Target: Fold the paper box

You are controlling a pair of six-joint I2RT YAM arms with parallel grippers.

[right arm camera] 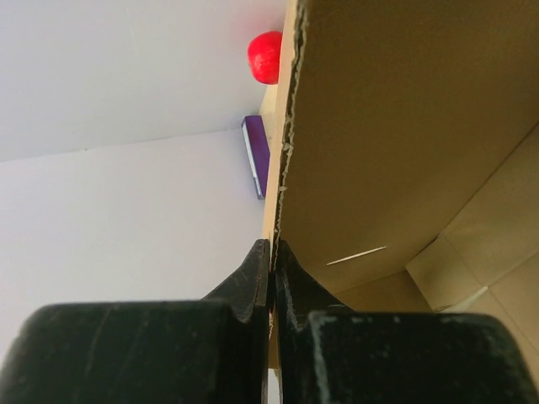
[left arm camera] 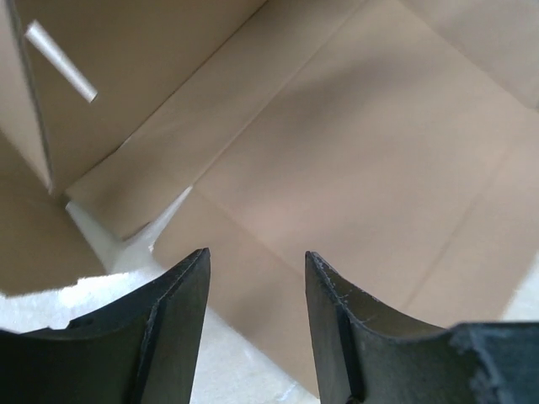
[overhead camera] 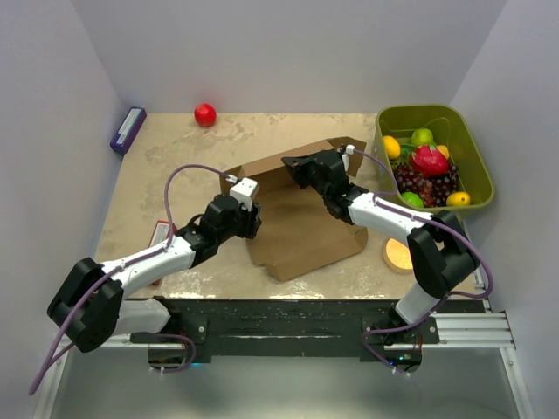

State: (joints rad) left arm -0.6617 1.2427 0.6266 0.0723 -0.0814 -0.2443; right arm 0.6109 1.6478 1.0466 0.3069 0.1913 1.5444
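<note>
The paper box (overhead camera: pixel 301 229) is brown cardboard, lying mid-table with its far panel raised upright. My right gripper (overhead camera: pixel 294 165) is shut on the top edge of that raised panel (right arm camera: pixel 396 126); the two jaws pinch the cardboard edge between them (right arm camera: pixel 272 252). My left gripper (overhead camera: pixel 253 220) is open and empty, hovering at the box's left edge. In the left wrist view its fingers (left arm camera: pixel 177 311) frame the flat base panel (left arm camera: pixel 354 185) and a side flap (left arm camera: pixel 126 194) beside the raised wall.
A green bin (overhead camera: pixel 434 157) of toy fruit stands at the back right. A red ball (overhead camera: pixel 204 114) lies at the back, a purple box (overhead camera: pixel 127 129) at the back left. An orange disc (overhead camera: pixel 398 253) lies near the right arm. A red-white item (overhead camera: pixel 162 232) lies left.
</note>
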